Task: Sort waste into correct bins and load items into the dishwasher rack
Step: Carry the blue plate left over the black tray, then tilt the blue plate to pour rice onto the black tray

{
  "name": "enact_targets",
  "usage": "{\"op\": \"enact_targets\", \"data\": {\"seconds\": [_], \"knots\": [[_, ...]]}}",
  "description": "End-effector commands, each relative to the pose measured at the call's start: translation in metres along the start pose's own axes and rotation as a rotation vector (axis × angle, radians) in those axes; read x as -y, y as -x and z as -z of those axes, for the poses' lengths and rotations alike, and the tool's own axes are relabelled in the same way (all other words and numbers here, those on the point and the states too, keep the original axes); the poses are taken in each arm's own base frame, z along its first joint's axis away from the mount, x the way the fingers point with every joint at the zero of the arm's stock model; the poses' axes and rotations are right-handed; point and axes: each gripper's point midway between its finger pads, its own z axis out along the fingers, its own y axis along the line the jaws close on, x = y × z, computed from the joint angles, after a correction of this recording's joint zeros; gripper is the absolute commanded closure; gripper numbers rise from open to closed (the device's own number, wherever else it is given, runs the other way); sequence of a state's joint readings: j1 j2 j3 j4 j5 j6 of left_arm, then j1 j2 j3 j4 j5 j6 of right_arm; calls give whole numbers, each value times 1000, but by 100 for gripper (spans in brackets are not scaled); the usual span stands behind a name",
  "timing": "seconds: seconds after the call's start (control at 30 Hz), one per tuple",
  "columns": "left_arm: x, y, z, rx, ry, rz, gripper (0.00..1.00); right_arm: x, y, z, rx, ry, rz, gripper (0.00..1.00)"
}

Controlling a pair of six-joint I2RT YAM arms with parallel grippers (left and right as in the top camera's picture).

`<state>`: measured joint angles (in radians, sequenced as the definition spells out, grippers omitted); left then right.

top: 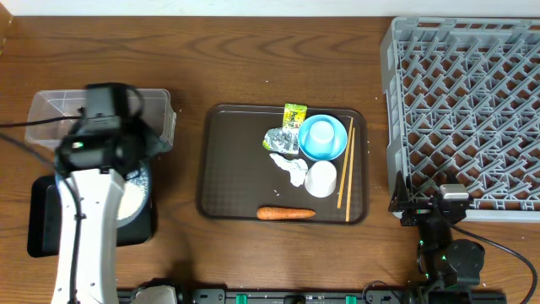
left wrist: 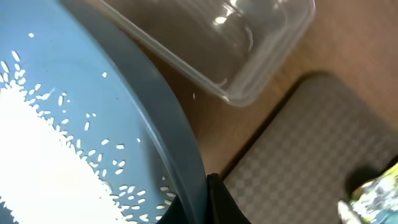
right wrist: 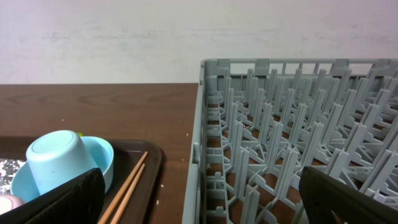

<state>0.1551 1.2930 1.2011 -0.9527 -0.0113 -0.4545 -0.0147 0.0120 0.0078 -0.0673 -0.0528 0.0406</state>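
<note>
My left gripper point(left wrist: 210, 200) is shut on the rim of the dark-blue plate point(left wrist: 93, 81), which carries a pile of white rice point(left wrist: 31, 162). In the overhead view the plate point(top: 135, 196) sits under the left arm, over the black tray point(top: 40, 221) and next to the clear tub point(top: 51, 114). The carrot point(top: 285, 213), yellow-green wrapper point(top: 294, 114), foil point(top: 281, 140), tissue point(top: 291, 170), light-blue cup point(top: 321, 135), white cup point(top: 321, 180) and chopsticks point(top: 345, 173) lie on the brown serving tray point(top: 232, 169). My right gripper point(right wrist: 205, 205) is open and empty by the grey rack point(top: 468, 110).
The rack's front left corner point(right wrist: 211, 155) is right in front of the right gripper, with the chopsticks point(right wrist: 127, 186) and light-blue cup point(right wrist: 59, 163) to its left. The clear tub point(left wrist: 249, 37) and the brown tray point(left wrist: 323, 143) show beyond the plate.
</note>
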Motion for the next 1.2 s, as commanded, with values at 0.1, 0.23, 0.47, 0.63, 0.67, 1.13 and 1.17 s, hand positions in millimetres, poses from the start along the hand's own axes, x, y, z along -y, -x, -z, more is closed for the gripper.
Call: {"op": "enact_targets", "data": {"seconds": [0.1, 0.23, 0.47, 0.63, 0.67, 1.13, 1.17], "knots": [[-9, 17, -1, -30, -168, 78, 94, 0, 0, 0, 2, 0, -7, 1], [-18, 24, -7, -55, -235, 135, 94, 0, 0, 0, 2, 0, -7, 1], [-29, 26, -17, -117, -317, 232, 94, 0, 0, 0, 1, 1, -7, 1], [-41, 28, -19, -126, -358, 292, 94, 0, 0, 0, 1, 1, -7, 1], [-41, 29, -18, -122, -381, 294, 94, 0, 0, 0, 2, 0, -7, 1], [-54, 39, -16, -93, -492, 380, 94, 0, 0, 0, 2, 0, -7, 1], [-53, 40, -15, -89, -498, 377, 94, 0, 0, 0, 1, 1, -7, 1]]}}
